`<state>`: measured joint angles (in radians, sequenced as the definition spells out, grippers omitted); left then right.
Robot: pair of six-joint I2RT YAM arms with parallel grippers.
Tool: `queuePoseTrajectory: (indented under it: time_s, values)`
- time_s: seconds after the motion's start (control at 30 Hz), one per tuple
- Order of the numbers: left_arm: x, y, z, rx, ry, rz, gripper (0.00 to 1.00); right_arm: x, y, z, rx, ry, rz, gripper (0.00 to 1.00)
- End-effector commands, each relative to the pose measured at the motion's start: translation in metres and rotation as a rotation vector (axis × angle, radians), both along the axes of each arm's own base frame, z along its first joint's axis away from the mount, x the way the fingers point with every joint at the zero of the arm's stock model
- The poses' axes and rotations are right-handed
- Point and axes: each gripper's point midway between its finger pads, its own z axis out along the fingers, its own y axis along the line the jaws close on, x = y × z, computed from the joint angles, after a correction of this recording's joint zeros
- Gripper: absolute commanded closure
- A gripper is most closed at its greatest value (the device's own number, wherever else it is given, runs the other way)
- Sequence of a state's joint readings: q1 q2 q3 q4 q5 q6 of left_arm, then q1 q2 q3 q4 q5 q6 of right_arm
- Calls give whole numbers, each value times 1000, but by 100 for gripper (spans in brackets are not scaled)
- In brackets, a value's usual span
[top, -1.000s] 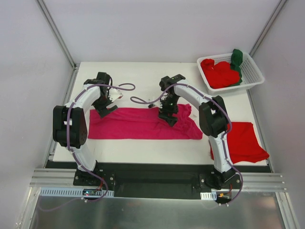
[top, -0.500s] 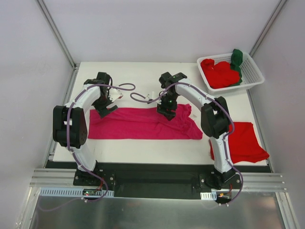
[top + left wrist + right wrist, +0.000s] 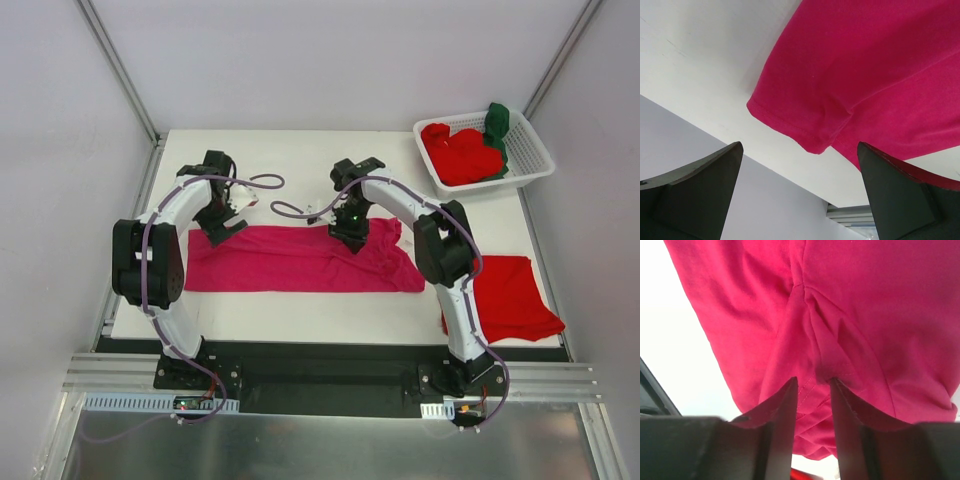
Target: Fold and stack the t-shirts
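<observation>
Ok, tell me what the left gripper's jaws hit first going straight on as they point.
Most likely the magenta t-shirt: its hemmed corner lies midway between the left gripper's open jaws, with the white table just under it. How far off is unclear.

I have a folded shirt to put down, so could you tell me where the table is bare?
Bare: the near strip between the magenta shirt and the table edge, and the far strip behind that shirt, left of the basket. Crowded: the right side, with the red shirt and right arm.
</observation>
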<state>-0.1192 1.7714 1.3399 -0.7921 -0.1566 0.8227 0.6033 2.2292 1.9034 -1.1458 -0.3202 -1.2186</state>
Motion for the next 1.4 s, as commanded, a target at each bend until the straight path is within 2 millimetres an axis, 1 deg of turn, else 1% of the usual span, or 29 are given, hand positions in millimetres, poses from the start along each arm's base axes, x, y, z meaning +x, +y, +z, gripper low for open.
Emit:
queuePoseTrajectory:
  time_s: [0.0,0.07,0.1,0.13,0.27,0.37,0.4,0.43,0.5,0.53,0.6,0.63,0.7,0.83,0.97,1.17,1.37]
  values:
    - [5,-9,6,-25,-1,-14,1,8,10,9,24,-48,8,82]
    - [5,-9,6,-24,-2,-17,1,9,11,14,33,-58,7,87]
    - [5,-8,6,-23,-3,-15,1,9,12,15,35,-63,10,95]
    - [4,-8,5,-23,0,-17,1,9,12,15,34,-67,11,99]
    - [5,-9,6,-21,-3,-18,0,10,11,19,34,-77,11,99]
    - [6,-9,7,-22,-6,-20,1,4,12,34,46,-63,12,99]
    - [6,-9,6,-21,-4,-23,1,1,13,42,58,-65,13,99]
    - [6,-9,6,-20,-4,-21,1,-8,13,47,68,-32,10,99]
    - [8,-9,7,-20,-9,-22,1,-16,17,58,85,-15,18,99]
    - [8,-9,6,-20,-6,-22,1,-26,16,62,88,19,24,99]
    - [9,-10,7,-20,-7,-22,1,-35,19,71,107,46,34,99]
    - [9,-10,7,-20,-7,-24,1,-43,19,75,115,76,33,99]
    - [10,-10,6,-18,-7,-25,1,-53,19,77,120,110,50,99]
    - [12,-11,8,-13,-12,-32,1,-80,22,80,139,219,73,99]
    - [12,-10,9,-4,-12,-39,1,-98,29,83,167,265,104,99]
    - [10,-8,11,3,-15,-44,1,-120,34,83,169,335,128,99]
    - [10,-10,11,-5,-17,-47,1,-134,34,76,144,364,135,99]
